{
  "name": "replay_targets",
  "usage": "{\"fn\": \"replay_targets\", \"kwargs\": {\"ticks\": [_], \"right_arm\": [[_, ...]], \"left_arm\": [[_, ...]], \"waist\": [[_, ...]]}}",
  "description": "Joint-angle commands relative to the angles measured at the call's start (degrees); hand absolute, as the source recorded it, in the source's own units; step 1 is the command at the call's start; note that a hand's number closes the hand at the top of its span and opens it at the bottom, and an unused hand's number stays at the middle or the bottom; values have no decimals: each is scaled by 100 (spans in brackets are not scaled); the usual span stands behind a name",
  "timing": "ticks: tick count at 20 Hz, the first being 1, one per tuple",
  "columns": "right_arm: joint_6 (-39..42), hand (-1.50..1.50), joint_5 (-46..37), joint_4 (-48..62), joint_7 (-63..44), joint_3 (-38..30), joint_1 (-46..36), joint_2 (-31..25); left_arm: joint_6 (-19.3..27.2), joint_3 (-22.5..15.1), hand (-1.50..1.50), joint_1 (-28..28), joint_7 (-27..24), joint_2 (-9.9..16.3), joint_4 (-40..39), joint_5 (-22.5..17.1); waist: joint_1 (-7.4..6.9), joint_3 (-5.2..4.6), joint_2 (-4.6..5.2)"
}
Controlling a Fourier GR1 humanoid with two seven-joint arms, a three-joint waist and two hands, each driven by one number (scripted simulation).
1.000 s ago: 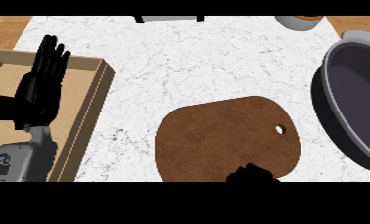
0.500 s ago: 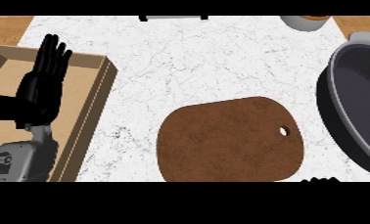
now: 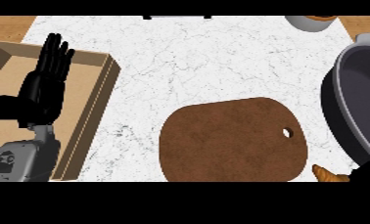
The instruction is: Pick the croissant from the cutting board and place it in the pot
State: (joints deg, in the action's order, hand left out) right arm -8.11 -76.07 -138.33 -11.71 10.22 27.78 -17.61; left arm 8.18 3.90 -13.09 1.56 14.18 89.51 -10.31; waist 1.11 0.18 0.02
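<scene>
The brown cutting board [image 3: 231, 142] lies on the white marble counter at lower centre with nothing on it. An end of the golden croissant [image 3: 329, 174] shows at the view's lower edge, right of the board and just below the dark grey pot [image 3: 347, 105], which is cut off by the right edge. A small dark part of my right hand [image 3: 356, 172] shows beside the croissant; its grip is hidden. Over the wooden tray at the left, my left hand [image 3: 45, 88] is open, fingers up, resting.
A shallow wooden tray [image 3: 98, 100] fills the left side. A pale cup with something orange in it [image 3: 309, 22] stands at the far right back. A dark-edged object [image 3: 177, 16] sits at the counter's far edge.
The dark right hand moved from the board's lower edge to the right, toward the pot. The croissant's end now shows beside the pot. The left hand has not moved.
</scene>
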Motion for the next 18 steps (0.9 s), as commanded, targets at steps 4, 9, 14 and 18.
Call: {"fn": "replay_targets", "kwargs": {"ticks": [4, 9, 14, 18], "right_arm": [[257, 150, 2467, 319, 254, -1567, -567, -217], [175, 150, 4038, 1822, 1151, -3072, -1209, -892], [554, 150, 5156, 3882, 2479, -4017, -1943, -1794], [656, 150, 5229, 5512, 3418, -4265, -2529, -2261]], "left_arm": [[-144, -84, 0, 138, -272, -68, -108, 31], [-42, -40, 0, -150, 141, -7, -28, -3], [-53, 0, 0, -228, 35, 24, -104, 64], [-93, -172, 0, -38, -75, -174, -12, 116]], "waist": [[-66, 3, 16], [-69, 15, -3], [-146, 0, 18], [-172, -9, 13]]}}
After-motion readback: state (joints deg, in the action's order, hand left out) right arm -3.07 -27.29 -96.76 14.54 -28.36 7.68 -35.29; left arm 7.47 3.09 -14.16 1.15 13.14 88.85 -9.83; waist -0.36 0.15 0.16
